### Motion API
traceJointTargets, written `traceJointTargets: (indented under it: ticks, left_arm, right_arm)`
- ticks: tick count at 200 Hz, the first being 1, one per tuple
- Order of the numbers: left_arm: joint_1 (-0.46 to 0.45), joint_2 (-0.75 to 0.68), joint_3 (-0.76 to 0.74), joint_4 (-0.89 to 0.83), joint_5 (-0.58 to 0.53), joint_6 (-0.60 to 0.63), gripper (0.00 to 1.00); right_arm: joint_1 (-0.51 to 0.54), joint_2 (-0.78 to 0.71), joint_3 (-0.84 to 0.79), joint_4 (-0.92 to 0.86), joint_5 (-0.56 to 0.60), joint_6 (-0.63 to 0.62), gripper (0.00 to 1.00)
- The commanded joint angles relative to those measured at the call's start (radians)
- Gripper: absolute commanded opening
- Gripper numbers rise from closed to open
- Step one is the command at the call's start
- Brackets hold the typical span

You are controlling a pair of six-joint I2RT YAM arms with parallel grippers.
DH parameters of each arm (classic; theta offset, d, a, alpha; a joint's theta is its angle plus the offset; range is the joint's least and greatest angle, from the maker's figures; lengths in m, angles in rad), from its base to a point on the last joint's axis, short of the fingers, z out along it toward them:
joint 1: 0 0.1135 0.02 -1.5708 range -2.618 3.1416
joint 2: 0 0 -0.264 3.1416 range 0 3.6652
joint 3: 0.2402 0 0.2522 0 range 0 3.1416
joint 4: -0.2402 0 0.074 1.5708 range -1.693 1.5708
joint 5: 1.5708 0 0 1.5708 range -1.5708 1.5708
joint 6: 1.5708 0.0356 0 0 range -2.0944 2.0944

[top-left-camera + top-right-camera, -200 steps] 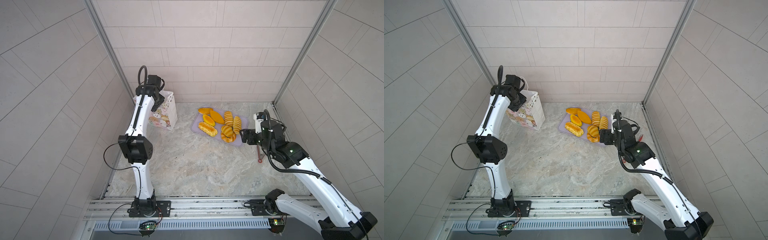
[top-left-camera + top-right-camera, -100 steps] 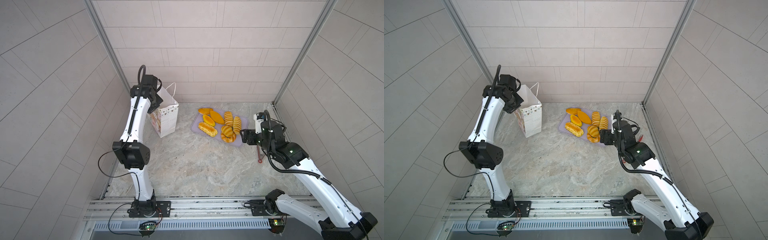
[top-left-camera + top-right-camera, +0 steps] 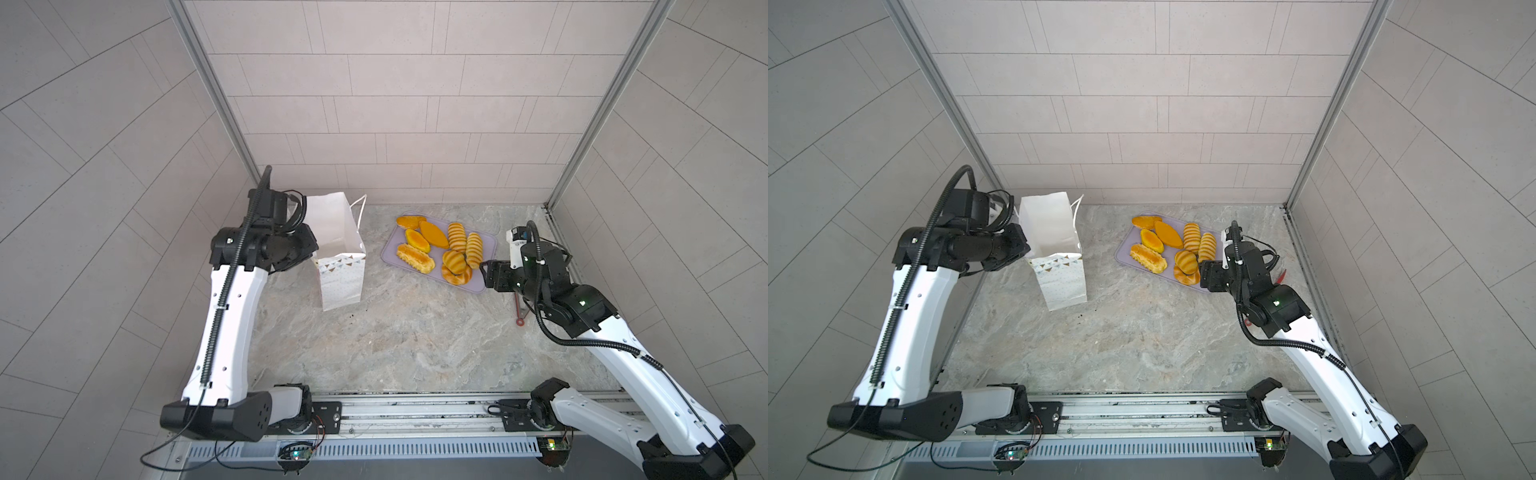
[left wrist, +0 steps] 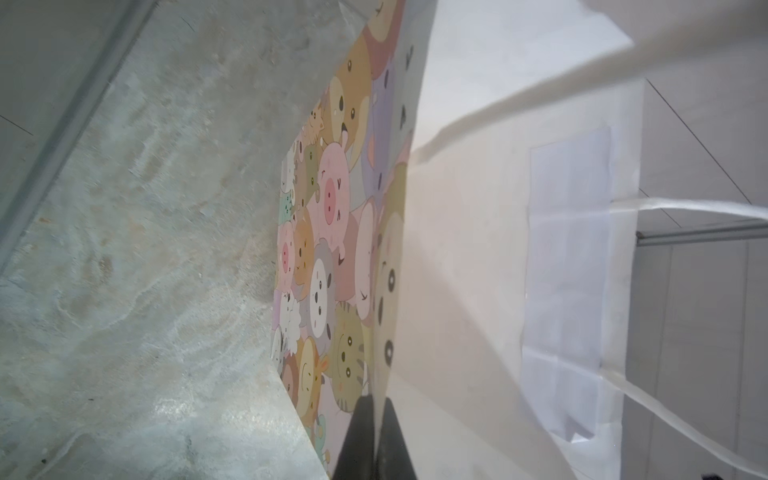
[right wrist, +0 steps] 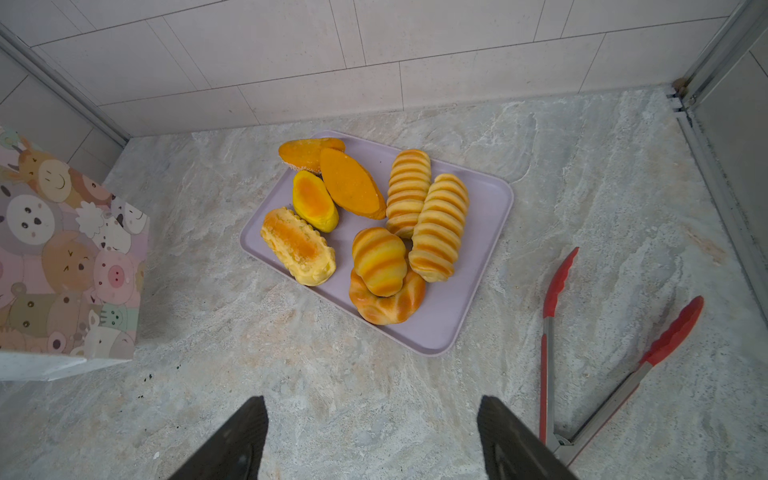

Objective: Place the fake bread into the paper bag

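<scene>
The fake bread (image 5: 380, 257) is all on the flat purple tray (image 5: 486, 224). I count eight pieces. Two long stripy rolls lie side by side on the right. A round stripy roll sits on top of a ring at the near edge. The yellow and orange ovals, a long crumbly one and a flat pointy one are on the left half. The tray lies at the far side of the table (image 3: 415, 353), a bit right of the middle.

The paper bag (image 3: 343, 278) stands up at the far left, well apart from the tray. Its top is open, and I can see no bread in it.

The left gripper (image 4: 373, 415) has its two fingers closed tight on the top edge of the bag's animal-face wall. It looks like it is holding the bag open.

The right gripper (image 5: 371, 401) is just near of the tray. Its fingers are wide apart and there is nothing between them. Red-tipped tongs (image 5: 557, 286) lie on the table to the right of the tray.

I think the step now is moving the bag into place with the left gripper, so the job has hardly begun. Next, the left gripper needs to pull the bag nearer and to the right. After that, the right gripper needs to reach to the tray, come down over one piece, maybe the round roll on top, and close softly. Then it has to carry it left over the bag's open top.
</scene>
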Motion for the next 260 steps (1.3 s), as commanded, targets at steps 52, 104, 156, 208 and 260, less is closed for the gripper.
traceJointTargets:
  ticks: [52,104,156,208,260]
  left_arm:
    - [-0.048,-0.261,-0.249,-0.024,0.242,-0.020,0.00]
    - [-0.082,-0.319,-0.330,-0.013,0.258,-0.006,0.00]
    - [-0.097,-0.310,-0.357,0.007,0.231,0.018,0.00]
    - [-0.108,-0.322,-0.416,0.108,0.247,0.021,0.00]
    - [-0.113,-0.309,-0.442,0.116,0.209,0.046,0.00]
  right_arm:
    - [0.004,-0.018,0.051,-0.061,0.033,-0.017,0.81]
    - [0.005,0.002,0.056,-0.062,0.034,-0.010,0.81]
    - [0.005,0.013,0.063,-0.066,0.046,-0.014,0.81]
    - [0.005,0.030,0.067,-0.067,0.059,-0.020,0.81]
    - [0.003,0.042,0.063,-0.076,0.095,-0.020,0.89]
